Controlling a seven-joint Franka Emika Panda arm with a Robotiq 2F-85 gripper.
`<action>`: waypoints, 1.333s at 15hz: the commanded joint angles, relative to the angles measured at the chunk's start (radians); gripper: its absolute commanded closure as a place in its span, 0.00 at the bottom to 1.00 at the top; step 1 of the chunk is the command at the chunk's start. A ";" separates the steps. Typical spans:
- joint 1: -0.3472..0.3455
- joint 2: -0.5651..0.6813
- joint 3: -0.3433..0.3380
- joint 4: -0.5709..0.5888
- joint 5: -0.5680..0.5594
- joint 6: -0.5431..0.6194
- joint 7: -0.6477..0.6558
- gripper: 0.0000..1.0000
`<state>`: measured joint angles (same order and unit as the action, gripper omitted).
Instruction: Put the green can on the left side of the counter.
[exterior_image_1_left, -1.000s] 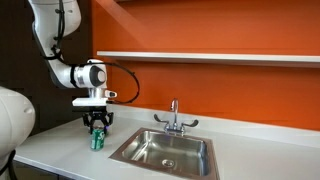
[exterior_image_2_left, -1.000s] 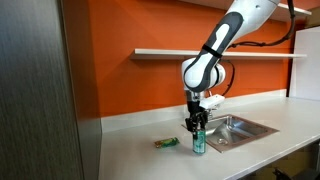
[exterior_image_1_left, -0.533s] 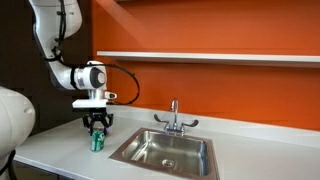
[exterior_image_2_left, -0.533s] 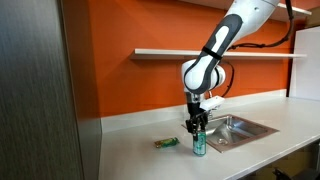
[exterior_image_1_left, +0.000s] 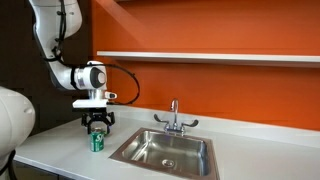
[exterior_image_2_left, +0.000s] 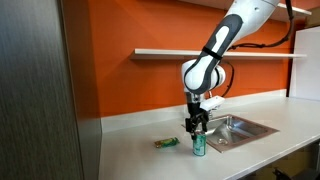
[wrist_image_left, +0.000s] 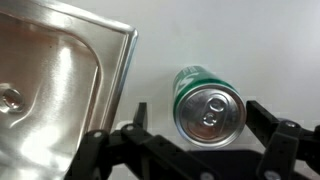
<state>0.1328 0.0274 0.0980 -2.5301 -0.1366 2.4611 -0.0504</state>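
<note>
Green can (wrist_image_left: 207, 105) is standing upright on the bench (exterior_image_1_left: 55, 150), just beside the rim of the stainless steel sink (wrist_image_left: 60, 80), and that closeness is looking like the main worry. If the tool (wrist_image_left: 200, 112) is travelling off-centre, one finger could be clipping the can's silvery top and tipping it. A fall on the sink side would be sending it rolling into the basin.

The fingers (wrist_image_left: 141, 112) are also sitting unevenly around the can. The one away from the sink is hanging much closer to the can wall than the one nearer the sink, so any closing or sideways drift would be shoving the can before centring it.

As for the tool itself, the jaws are spreading wider than the can and are holding nothing. In the wrist view pale bench is showing between the sink-side finger and the can; whether the far finger is grazing it is too close to call. In both exterior views the tool (exterior_image_1_left: 97, 123) (exterior_image_2_left: 199, 127) is hanging directly over the can (exterior_image_1_left: 97, 141) (exterior_image_2_left: 199, 146), with its fingertips reaching down around the top. A flat green packet (exterior_image_2_left: 165, 143) is lying nearby on the bench.
</note>
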 joint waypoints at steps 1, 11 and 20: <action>-0.006 -0.036 0.006 0.001 -0.017 -0.022 0.008 0.00; -0.002 -0.178 0.017 0.010 0.002 -0.128 0.005 0.00; -0.018 -0.348 -0.004 0.003 0.023 -0.265 0.014 0.00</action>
<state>0.1310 -0.2402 0.0973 -2.5180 -0.1229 2.2645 -0.0488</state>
